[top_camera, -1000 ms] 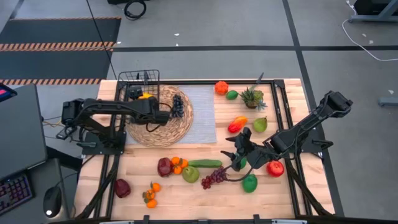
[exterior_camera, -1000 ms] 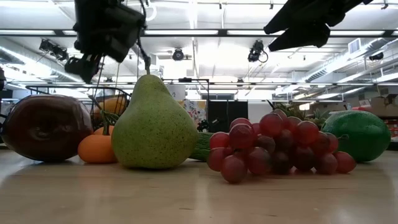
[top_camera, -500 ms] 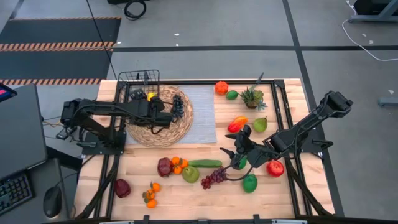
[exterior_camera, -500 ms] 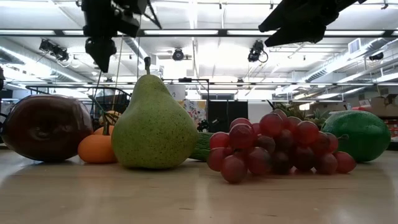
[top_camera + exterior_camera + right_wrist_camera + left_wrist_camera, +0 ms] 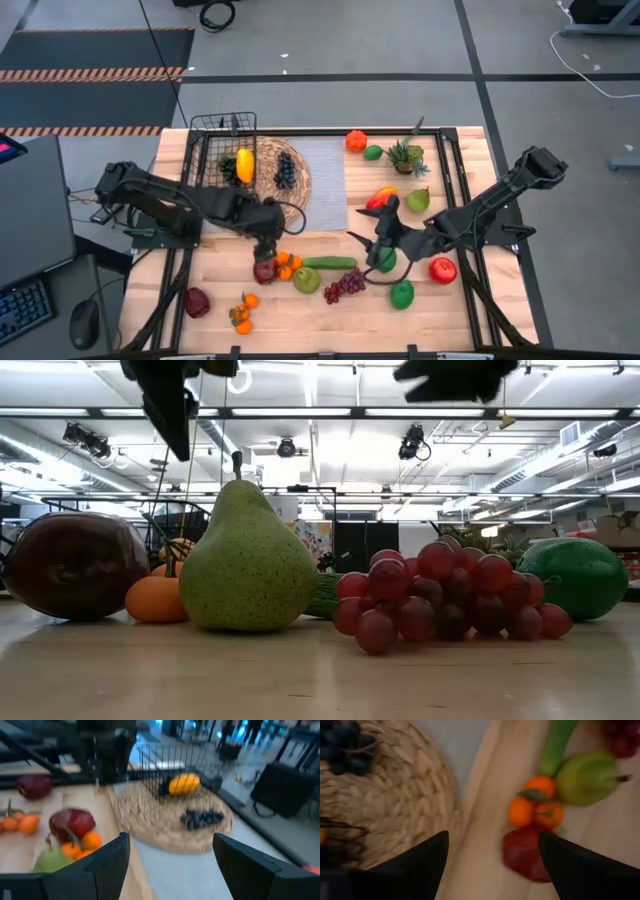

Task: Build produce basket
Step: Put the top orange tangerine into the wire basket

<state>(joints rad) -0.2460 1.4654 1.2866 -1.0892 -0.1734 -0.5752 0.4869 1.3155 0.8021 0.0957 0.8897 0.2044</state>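
While most produce is lying loose on the table, the scene is being read as follows:
basket (image 5: 223,150): being seen at the far edge of the woven mat (image 5: 300,195), a yellow mango (image 5: 244,164) already inside, dark grapes (image 5: 285,170) lying on the mat just beside the basket.
left gripper (image 5: 265,248): being held spread and empty, just past the mat's near edge, above the dark red apple (image 5: 525,855) and the oranges (image 5: 536,807).
right gripper (image 5: 378,238): being held spread, empty, well apart from the mat, near the green lime (image 5: 401,294).
step: a pick of the apple is judged to be under way.
how: fingers are best lowered either side of the apple, centred, clear of the touching oranges, closed only once low.
risk: round fruit could be pushed away.
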